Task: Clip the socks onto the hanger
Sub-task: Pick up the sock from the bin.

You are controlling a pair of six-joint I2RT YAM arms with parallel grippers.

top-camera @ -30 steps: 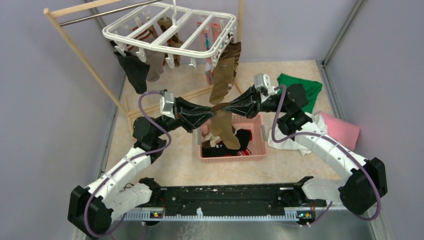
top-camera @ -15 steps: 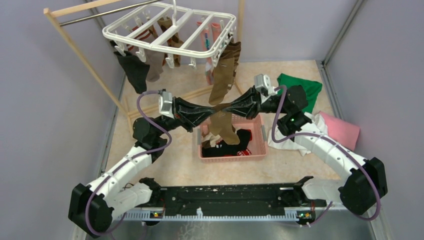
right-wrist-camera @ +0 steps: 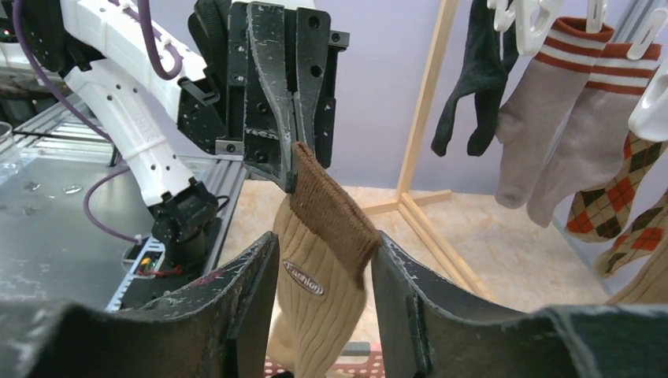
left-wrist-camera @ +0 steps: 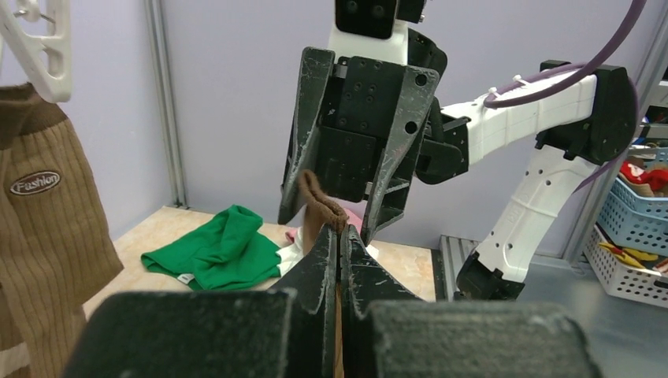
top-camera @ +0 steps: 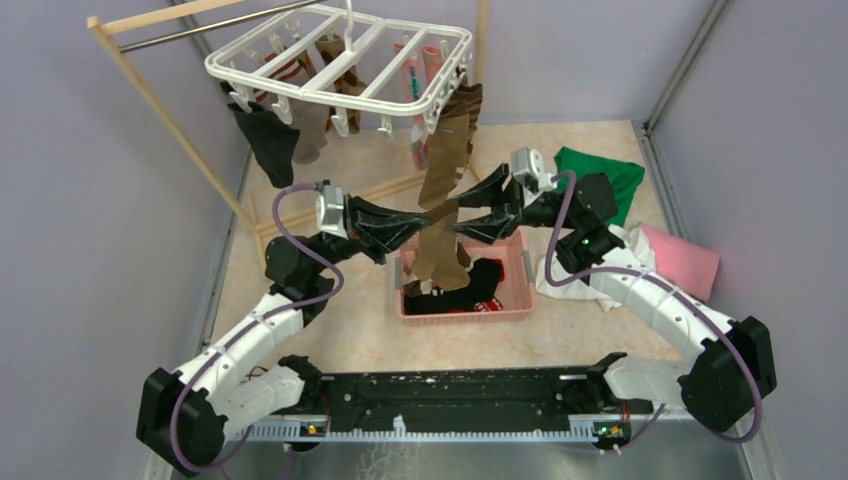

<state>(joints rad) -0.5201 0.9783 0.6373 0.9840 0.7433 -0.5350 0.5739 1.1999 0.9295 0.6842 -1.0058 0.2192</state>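
Observation:
A beige ribbed sock (top-camera: 438,252) with a brown cuff hangs over the pink basket (top-camera: 470,313). My left gripper (top-camera: 431,218) is shut on the cuff's edge (left-wrist-camera: 318,195), its tips (left-wrist-camera: 339,235) pressed together. Opposite it, my right gripper (top-camera: 457,218) is open. Its jaws stand on either side of the sock (right-wrist-camera: 321,277), and the cuff brushes one finger (right-wrist-camera: 398,276). The white hanger (top-camera: 340,62) hangs at the back with several socks clipped on, among them a black one (top-camera: 268,142) and a brown one (top-camera: 447,150).
The wooden rack (top-camera: 168,118) holds the hanger at back left. In the basket lie dark socks (top-camera: 478,280). A green cloth (top-camera: 612,176), a white cloth (top-camera: 590,285) and a pink cloth (top-camera: 686,260) lie to the right.
My right gripper has opened and let go of the sock's cuff. My left gripper has shut on it. The sock has swung slightly left.

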